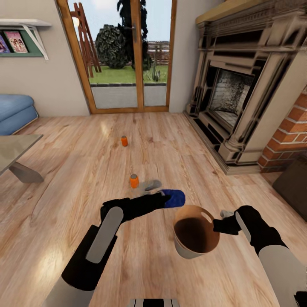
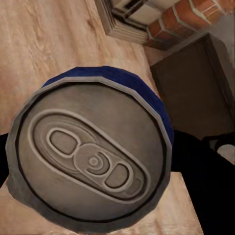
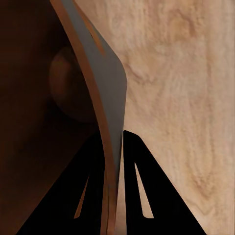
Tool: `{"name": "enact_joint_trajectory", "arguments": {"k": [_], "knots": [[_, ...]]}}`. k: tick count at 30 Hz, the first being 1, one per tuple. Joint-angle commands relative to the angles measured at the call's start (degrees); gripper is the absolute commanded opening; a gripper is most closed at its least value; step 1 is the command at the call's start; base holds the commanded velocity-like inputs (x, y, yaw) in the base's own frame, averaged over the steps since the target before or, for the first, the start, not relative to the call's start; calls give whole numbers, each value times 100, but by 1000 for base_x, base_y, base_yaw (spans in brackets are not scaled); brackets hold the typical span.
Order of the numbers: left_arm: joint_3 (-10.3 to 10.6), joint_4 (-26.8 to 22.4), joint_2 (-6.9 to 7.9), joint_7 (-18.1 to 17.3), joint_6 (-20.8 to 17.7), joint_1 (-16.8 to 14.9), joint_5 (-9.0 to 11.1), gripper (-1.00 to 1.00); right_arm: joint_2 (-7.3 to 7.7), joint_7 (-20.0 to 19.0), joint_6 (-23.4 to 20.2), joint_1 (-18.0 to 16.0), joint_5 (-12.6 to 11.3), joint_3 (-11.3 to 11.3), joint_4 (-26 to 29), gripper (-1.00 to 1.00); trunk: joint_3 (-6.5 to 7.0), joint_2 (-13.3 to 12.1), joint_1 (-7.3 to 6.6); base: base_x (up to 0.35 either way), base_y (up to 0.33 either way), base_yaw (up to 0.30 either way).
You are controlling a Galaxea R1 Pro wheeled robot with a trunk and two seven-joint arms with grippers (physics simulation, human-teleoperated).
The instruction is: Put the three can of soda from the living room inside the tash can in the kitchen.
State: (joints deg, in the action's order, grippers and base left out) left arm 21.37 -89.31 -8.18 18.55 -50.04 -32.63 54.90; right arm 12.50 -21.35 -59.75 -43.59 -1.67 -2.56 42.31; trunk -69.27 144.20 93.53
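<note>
In the head view, at lower centre, we saw the left gripper (image 1: pixel 167 199) clasping the dark blue can (image 1: pixel 175 198) on its side, just above the trash can (image 1: pixel 196 231), which the right gripper (image 1: pixel 218 224) pinched by its rim at lower right. Two orange cans stood on the wood floor (image 1: pixel 64 179): one (image 1: pixel 134 181) mid-frame, another (image 1: pixel 124 140) farther up toward the glass doors (image 1: pixel 128 55). In the left wrist view, the blue can's silver top (image 2: pixel 90 159) faced us at centre. In the right wrist view, the right gripper's fingers (image 3: pixel 139 181) clamped the bin's wall (image 3: pixel 105 83) at lower centre.

Head high, forward-down; wrists close; shared floor (image 1: pixel 170 140).
</note>
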Motion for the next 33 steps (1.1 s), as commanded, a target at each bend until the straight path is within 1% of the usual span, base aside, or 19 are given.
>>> {"name": "enact_joint_trajectory", "arguments": {"k": [1, 2, 3, 5, 9, 13, 14, 16, 17, 18, 19, 20, 21, 22, 24, 25, 29, 33], "knots": [[352, 233, -2, 10, -15, -188, 70, -100, -19, -41, -25, -1, -167, -2, -2, -100, 23, -2, -3, 0, 0, 0], [450, 331, -5, 10, -15, -249, 102, -100, -23, -41, -25, -1, -167, -1, -2, -100, 45, -3, -5, 0, 0, 0], [607, 543, -16, 9, -15, -355, 151, -100, -28, -41, -25, -1, -168, -1, -1, -100, 67, -4, -8, 0, 0, 0], [784, 937, -56, 8, -15, -489, 198, -100, -33, -43, -25, -1, -172, 0, -2, -100, 112, -7, -13, 0, 0, 0], [897, 1534, -110, 15, -18, -652, 226, -100, -38, -43, -25, -1, -175, 1, -3, -100, 200, -12, -23, 0, 0, 0], [938, 1858, -131, 16, -22, -702, 230, -100, -38, -46, -25, 2, -180, 5, 5, -100, 289, -18, -33, 0, 0, 0], [1033, 1972, -135, 20, -18, -742, 231, -100, -43, -50, -25, 9, -182, 10, 20, -100, 311, -19, -36, 0, 0, 0], [1095, 2050, -137, 22, -17, -786, 231, -100, -67, -51, -25, 17, -183, 13, 27, -100, 355, -22, -41, 0, 0, 0], [1145, 2131, -141, 25, -16, -822, 231, -100, -129, -50, -25, 30, -183, 15, 32, -100, 378, -23, -44, 0, 0, 0], [1190, 2215, -145, 30, -15, -856, 231, -100, -254, -52, -25, 51, -166, 23, 41, -100, 400, -24, -46, 0, 0, 0], [1208, 2247, -146, 31, -15, -870, 231, -100, -333, -52, -25, 61, -124, 74, 44, -100, 422, -26, -49, 0, 0, 0], [1214, 2259, -145, 32, -15, -875, 231, -100, -369, -53, -25, 64, -99, 126, 45, -100, 444, -27, -52, 0, 0, 0], [1223, 2286, -145, 33, -15, -882, 230, -100, -420, -56, -25, 69, -59, 260, 47, -100, 466, -28, -54, 0, 0, 0], [1226, 2307, -144, 35, -15, -884, 228, -100, -439, -57, -25, 71, -45, 331, 47, -100, 488, -30, -57, 0, 0, 0], [1238, 2513, -146, 40, -15, -905, 221, -100, -493, -66, -25, 77, -13, 545, 50, -100, 533, -32, -62, 0, 0, 0], [1238, 2566, -145, 42, -15, -912, 220, -100, -497, -65, -25, 78, -10, 567, 50, -100, 555, -34, -64, 0, 0, 0], [1245, 3045, -136, 55, -14, -979, 193, -100, -509, -69, -25, 78, -1, 635, 56, -100, 643, -39, -75, 0, 0, 0], [1246, 3201, -107, 63, -9, -993, 171, -100, -511, -69, -25, 78, -6, 640, 58, -100, 643, -39, -75, 0, 0, 0]]}}
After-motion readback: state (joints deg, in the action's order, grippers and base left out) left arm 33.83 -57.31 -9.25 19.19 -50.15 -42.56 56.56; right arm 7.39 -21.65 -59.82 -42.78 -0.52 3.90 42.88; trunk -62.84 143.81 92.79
